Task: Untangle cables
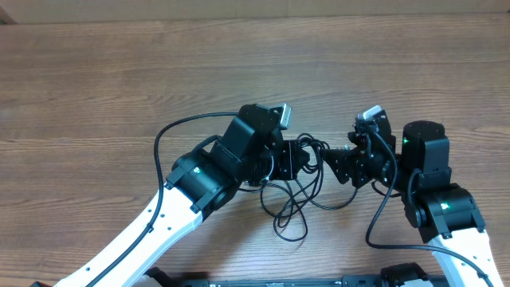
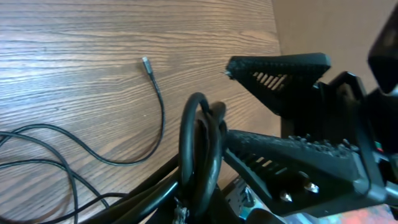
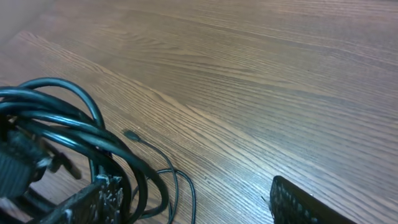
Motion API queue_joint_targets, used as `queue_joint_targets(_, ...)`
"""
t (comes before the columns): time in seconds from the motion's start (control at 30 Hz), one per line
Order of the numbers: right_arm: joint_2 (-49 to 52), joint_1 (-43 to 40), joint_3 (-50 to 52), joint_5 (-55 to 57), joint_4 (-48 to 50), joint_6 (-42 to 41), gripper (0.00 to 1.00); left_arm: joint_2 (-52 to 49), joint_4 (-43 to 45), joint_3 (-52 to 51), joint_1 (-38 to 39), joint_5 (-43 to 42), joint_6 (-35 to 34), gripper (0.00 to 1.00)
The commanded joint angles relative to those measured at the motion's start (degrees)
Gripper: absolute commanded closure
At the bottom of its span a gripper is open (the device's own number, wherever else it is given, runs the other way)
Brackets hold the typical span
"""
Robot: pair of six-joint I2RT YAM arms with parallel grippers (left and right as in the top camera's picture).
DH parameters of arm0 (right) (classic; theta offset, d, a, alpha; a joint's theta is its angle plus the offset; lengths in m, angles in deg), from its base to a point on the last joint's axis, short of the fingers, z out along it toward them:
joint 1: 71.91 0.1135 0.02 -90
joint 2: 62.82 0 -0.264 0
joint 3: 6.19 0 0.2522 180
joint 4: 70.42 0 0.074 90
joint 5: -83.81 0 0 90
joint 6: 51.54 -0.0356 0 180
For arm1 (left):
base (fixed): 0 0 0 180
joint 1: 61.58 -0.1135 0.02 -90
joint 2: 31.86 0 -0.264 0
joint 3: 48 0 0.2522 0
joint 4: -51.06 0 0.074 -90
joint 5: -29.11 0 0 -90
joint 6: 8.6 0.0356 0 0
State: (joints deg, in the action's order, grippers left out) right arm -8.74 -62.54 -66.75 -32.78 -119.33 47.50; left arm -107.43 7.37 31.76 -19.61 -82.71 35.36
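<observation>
Left gripper [image 1: 305, 159] fingertips showing to the right of its wrist, pinched shut on cables [image 2: 163, 123] bunched mid-table [image 1: 119, 80], loops trailing toward 6 o'clock; right gripper [image 1: 328, 159] at its 3 o'clock, spread wide, holding nothing.

Both arms look the same from where I'm standing. The left arm [image 1: 151, 227] and right arm [image 1: 462, 229] are white lower down, then turn into chunky black joint housings, each with a little green light [image 1: 197, 169] on. Thick black wires [image 1: 157, 147] run off them, there are grey camera boxes [image 1: 284, 115] at the wrists, and the fingers [image 2: 280, 65] are black slotted wedges with silvery screws [image 2: 286, 196].
</observation>
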Motion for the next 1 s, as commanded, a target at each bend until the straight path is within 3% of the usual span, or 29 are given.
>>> queue_joint_targets(0.0,-0.6,0.0,-0.5,0.1,0.4,0.5,0.22,0.0,2.6,0.2,0.8,-6.5,1.7,0.95)
queue_joint_targets(0.47,3.6,0.0,-0.5,-0.2,3.8,0.4,0.20,0.0,3.4,0.2,0.8,-10.9,6.3,0.96)
queue_joint_targets(0.97,4.0,0.0,-0.5,-9.0,7.5,0.4,0.20,0.0,6.5,0.2,0.9,-12.4,9.9,0.96)
